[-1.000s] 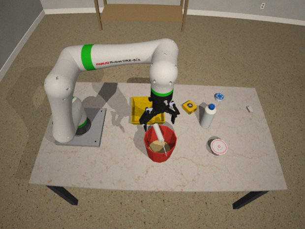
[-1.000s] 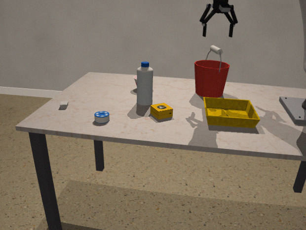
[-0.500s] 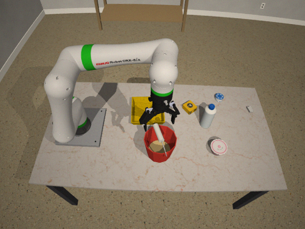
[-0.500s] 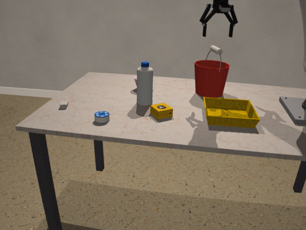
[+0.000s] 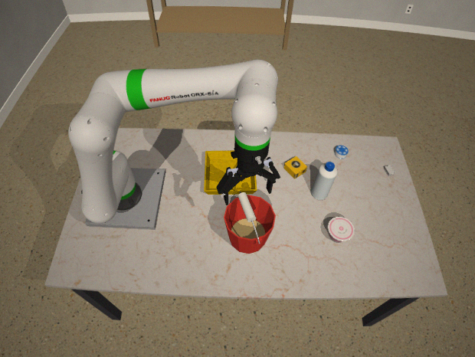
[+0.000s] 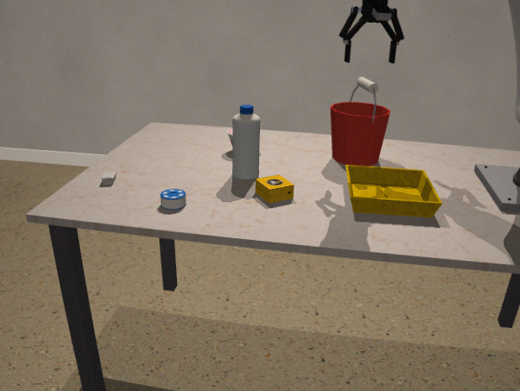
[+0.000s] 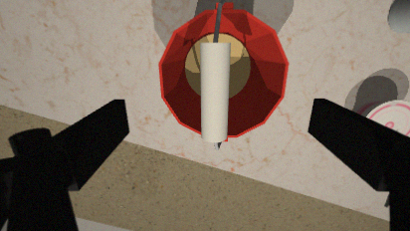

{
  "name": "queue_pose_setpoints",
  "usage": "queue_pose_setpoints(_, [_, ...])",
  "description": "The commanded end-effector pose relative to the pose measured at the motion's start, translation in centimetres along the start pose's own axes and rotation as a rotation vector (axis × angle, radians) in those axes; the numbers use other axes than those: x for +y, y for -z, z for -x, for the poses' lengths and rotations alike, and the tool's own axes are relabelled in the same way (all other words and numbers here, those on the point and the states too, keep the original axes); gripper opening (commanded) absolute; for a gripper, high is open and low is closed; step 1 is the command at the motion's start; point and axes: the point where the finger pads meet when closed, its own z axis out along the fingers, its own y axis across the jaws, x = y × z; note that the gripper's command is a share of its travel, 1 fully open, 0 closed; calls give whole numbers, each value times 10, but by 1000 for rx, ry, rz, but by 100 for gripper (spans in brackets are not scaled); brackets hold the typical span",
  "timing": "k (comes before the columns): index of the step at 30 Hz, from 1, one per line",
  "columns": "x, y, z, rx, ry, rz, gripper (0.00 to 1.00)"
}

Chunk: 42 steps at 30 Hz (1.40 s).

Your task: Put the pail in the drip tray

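Observation:
The red pail (image 5: 250,226) stands upright on the table, its wire handle raised with a white grip (image 5: 246,207) on top. It shows in the exterior view (image 6: 358,132) and from above in the wrist view (image 7: 224,80). The yellow drip tray (image 5: 224,171) lies on the table beside the pail, and shows in the exterior view (image 6: 392,190). My gripper (image 5: 248,184) is open and empty. It hangs well above the pail's handle grip (image 6: 367,84), with the fingers (image 6: 370,52) spread to either side of it.
A white bottle with a blue cap (image 5: 323,180), a small yellow box (image 5: 295,166), a blue-and-white round tin (image 5: 341,151), a pink-rimmed dish (image 5: 341,228) and a small white block (image 5: 388,169) stand to the right. The arm's grey base plate (image 5: 134,199) is on the left.

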Motion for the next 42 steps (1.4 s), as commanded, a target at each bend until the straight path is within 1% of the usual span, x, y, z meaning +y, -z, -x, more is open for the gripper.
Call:
queue_pose_setpoints(1, [0,0,0,-1,0,1,100])
queue_pose_setpoints(9, [0,-3,0,-1,0,1,100])
queue_pose_setpoints(18, [0,-16,0,-1,0,1,100])
queue_pose_setpoints(20, [0,-16,0,-1,0,1,100])
queue_pose_setpoints(35, [0,-51,0,-1,0,1,100])
queue_pose_setpoints(37, [0,-51,0,-1,0,1,100])
queue_pose_setpoints(42, [0,-63,0,-1,0,1,100])
